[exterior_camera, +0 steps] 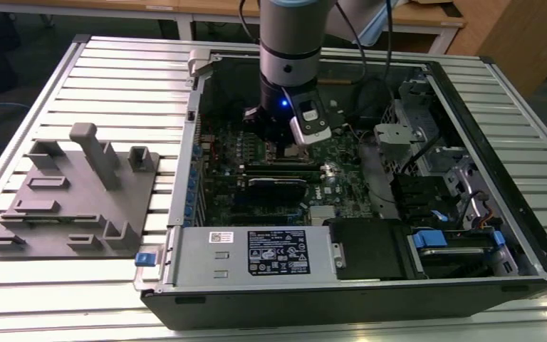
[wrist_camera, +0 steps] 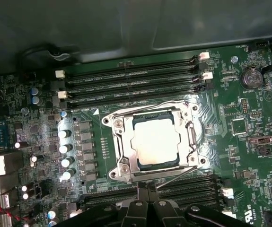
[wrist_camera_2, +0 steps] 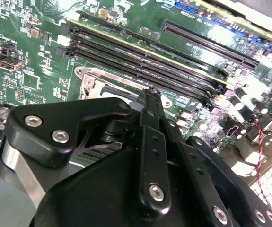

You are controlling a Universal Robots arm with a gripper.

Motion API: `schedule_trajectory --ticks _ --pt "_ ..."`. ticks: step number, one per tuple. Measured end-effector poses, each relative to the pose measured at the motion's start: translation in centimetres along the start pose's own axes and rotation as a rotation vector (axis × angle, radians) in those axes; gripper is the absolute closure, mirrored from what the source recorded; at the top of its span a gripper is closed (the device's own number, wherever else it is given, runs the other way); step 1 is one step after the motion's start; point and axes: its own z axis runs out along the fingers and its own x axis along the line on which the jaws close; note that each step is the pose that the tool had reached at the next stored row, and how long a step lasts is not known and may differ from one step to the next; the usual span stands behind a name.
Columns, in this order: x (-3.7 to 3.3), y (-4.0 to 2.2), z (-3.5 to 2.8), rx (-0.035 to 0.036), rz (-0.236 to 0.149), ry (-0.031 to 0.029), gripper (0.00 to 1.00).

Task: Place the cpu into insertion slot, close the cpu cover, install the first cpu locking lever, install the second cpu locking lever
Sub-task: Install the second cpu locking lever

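Note:
In the first wrist view the cpu [wrist_camera: 155, 143] lies flat in the insertion slot [wrist_camera: 108, 121], silver-grey top showing. The cpu cover [wrist_camera: 125, 142] is folded down around it, its window framing the chip. One thin locking lever [wrist_camera: 145, 108] runs along the cover's far edge. A second lever [wrist_camera: 174, 177] slants up off the near edge, right by the gripper [wrist_camera: 148, 190]. Its black fingers are pressed together, with nothing seen between them. The second wrist view shows the gripper [wrist_camera_2: 150, 92] tip just over the slot's metal rim [wrist_camera_2: 94, 75]. In the exterior view the gripper [exterior_camera: 288, 147] is low over the green motherboard [exterior_camera: 254, 153].
Long black memory slots [wrist_camera: 131, 81] flank the socket on both sides. The open computer case [exterior_camera: 501, 178] walls in the board, with a black-labelled power supply box [exterior_camera: 273, 253] at its front. A grey fixture block [exterior_camera: 74, 192] sits on the slatted table at the exterior view's left.

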Motion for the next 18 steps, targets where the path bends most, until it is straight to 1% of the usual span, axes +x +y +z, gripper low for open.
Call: schedule_trajectory --ticks 3,6,13,16,18 --pt "0.30 -0.10 0.01 0.0000 0.000 -0.0004 0.89" --pt "0.45 -0.17 0.19 0.0000 0.000 -0.0004 0.89" --pt "0.48 -0.18 0.26 0.0000 0.000 -0.0004 0.89" --pt "0.52 -0.21 0.47 0.0000 0.000 -0.0004 0.89" --pt "0.52 -0.22 0.47 0.0003 0.000 -0.0003 0.89"
